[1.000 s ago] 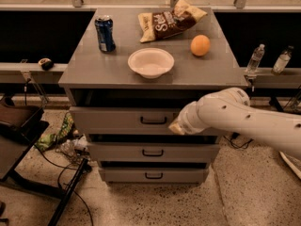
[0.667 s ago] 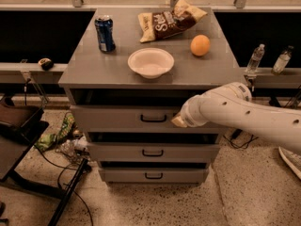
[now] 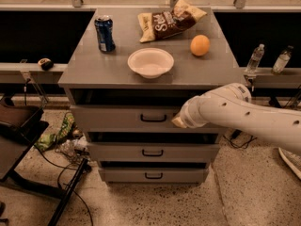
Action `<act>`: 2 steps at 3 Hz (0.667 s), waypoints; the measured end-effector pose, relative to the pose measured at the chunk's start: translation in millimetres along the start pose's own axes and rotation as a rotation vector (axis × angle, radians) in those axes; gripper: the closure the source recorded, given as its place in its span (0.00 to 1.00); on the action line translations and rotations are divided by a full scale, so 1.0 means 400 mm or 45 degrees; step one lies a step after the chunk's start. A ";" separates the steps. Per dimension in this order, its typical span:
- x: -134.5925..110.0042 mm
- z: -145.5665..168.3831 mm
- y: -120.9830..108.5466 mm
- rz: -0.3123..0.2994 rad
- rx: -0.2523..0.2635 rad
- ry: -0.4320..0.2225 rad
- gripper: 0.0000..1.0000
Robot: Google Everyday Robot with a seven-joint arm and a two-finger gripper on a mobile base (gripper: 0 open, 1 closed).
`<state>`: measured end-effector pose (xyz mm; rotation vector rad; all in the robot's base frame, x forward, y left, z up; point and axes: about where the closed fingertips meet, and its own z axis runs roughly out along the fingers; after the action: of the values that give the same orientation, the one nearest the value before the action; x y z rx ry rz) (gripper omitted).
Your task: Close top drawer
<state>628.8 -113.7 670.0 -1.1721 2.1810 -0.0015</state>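
Note:
The top drawer (image 3: 122,117) is the uppermost of three in the grey cabinet (image 3: 94,74). Its plain grey front stands slightly out from the cabinet, with a dark gap above it, and carries a black bar handle (image 3: 153,118). My gripper (image 3: 178,122) is at the end of the white arm (image 3: 244,114) coming in from the right. It sits against the drawer front just right of the handle.
On the cabinet top are a blue can (image 3: 104,33), a white bowl (image 3: 150,62), a chip bag (image 3: 169,20) and an orange (image 3: 200,45). Two lower drawers (image 3: 153,152) sit below. Cables and litter (image 3: 59,140) lie on the floor left. Water bottles (image 3: 254,60) stand at right.
The arm has moved slightly up and inward along the drawer front, and the top drawer has slid further into the cabinet.

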 end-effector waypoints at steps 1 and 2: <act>0.007 -0.060 0.035 -0.052 -0.053 0.030 1.00; -0.021 -0.257 0.086 -0.138 -0.120 0.044 1.00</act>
<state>550.5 -116.8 745.4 -1.3518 2.1651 0.0352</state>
